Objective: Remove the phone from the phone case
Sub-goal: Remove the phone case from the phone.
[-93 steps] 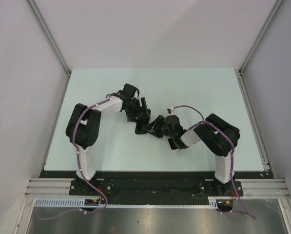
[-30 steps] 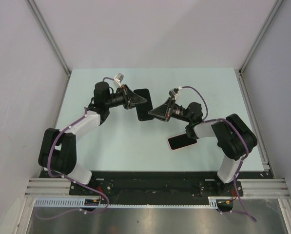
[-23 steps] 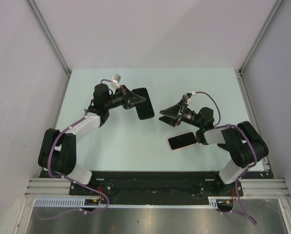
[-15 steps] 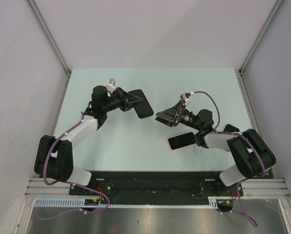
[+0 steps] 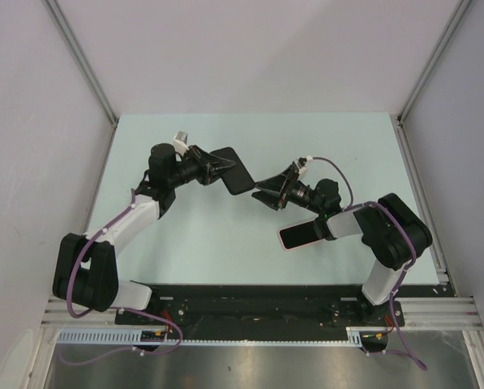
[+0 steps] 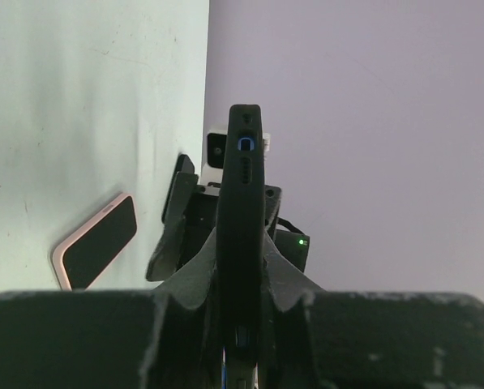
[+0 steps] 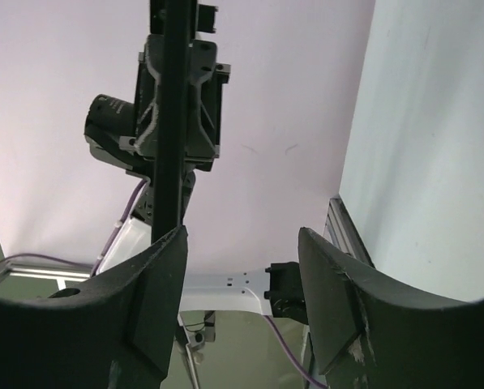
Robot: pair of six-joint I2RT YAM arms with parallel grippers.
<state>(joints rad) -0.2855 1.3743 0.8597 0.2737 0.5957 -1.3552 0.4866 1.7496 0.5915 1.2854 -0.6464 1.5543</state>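
Note:
My left gripper point(image 5: 219, 168) is shut on a black phone case point(image 5: 234, 169) and holds it flat above the table's middle. In the left wrist view the case point(image 6: 240, 194) shows edge-on between the gripper's point(image 6: 242, 274) jaws. The phone point(image 5: 302, 233), pink-rimmed with a dark screen, lies flat on the table by itself, also visible as the phone point(image 6: 96, 250) beyond the case. My right gripper point(image 5: 261, 195) is open and empty, just right of the case's free end. From the right wrist the case point(image 7: 170, 121) rises in line with the left finger of the right gripper point(image 7: 242, 243).
The pale green table point(image 5: 185, 235) is enclosed by white walls with metal rails at the left point(image 5: 79, 61) and right point(image 5: 420, 186). The right arm's elbow point(image 5: 391, 231) sits just right of the phone.
The right gripper opened, drew back to the right, then came back close to the case. The left gripper carried the case well up. The phone stayed put.

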